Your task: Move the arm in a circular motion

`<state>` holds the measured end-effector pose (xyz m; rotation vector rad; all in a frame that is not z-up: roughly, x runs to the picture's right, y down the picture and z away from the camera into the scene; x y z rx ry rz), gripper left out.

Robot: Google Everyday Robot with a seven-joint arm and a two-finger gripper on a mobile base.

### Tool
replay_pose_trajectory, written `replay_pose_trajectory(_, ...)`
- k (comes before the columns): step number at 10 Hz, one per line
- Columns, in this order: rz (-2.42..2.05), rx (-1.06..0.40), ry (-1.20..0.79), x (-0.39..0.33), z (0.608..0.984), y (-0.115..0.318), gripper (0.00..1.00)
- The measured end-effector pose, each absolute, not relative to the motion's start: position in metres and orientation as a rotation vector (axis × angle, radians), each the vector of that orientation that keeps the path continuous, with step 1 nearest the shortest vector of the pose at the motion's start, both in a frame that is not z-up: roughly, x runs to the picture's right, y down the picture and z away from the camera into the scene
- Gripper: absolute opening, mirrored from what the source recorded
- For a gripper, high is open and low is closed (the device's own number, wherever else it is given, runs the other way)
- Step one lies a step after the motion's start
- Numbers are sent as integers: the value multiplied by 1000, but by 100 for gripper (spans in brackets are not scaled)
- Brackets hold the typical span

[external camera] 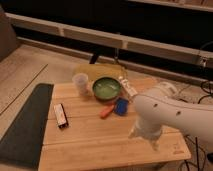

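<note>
Currently, the arm (172,111) enters from the right edge and bends down over the right part of the table (100,145), with the gripper (146,136) hanging near the front right corner, well above the wood. Its claw is part open; it holds nothing that shows.

Hazards, left to right:

- Mat (25,125): dark, lying along the left edge of the table. Well apart from the gripper; low risk.
- Remote (60,115): a small light bar flat on the left part of the table. A wide circle at this height would pass well above it.
- Cup (80,83): upright, near the back edge, just beside the bowl. Light and likely to tip on contact.
- Bowl (106,88): green, at the back centre. The elbow could catch it if the circle swings toward the back.
- Orange item (105,111) and blue item (121,106): side by side ahead of the bowl, nearest the arm. These are the likeliest to be struck.
- White item (128,88): right of the bowl, close to the upper arm.

Judgement: lowering the gripper would be the main cause of any collision. Keeping it high, or keeping the circle over the bare front right area, would reduce the risk.
</note>
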<state>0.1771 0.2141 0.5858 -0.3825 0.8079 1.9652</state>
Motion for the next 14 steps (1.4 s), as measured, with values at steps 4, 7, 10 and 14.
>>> replay_pose_trajectory(4,2127,-261,872,277,602,204,65)
replay_pose_trajectory(7,2213,-186,871,334,614,178,65)
replay_pose_trajectory(10,2252,-155,848,365,625,151,65)
replay_pose_trajectory(14,2248,-184,815,378,652,113,65)
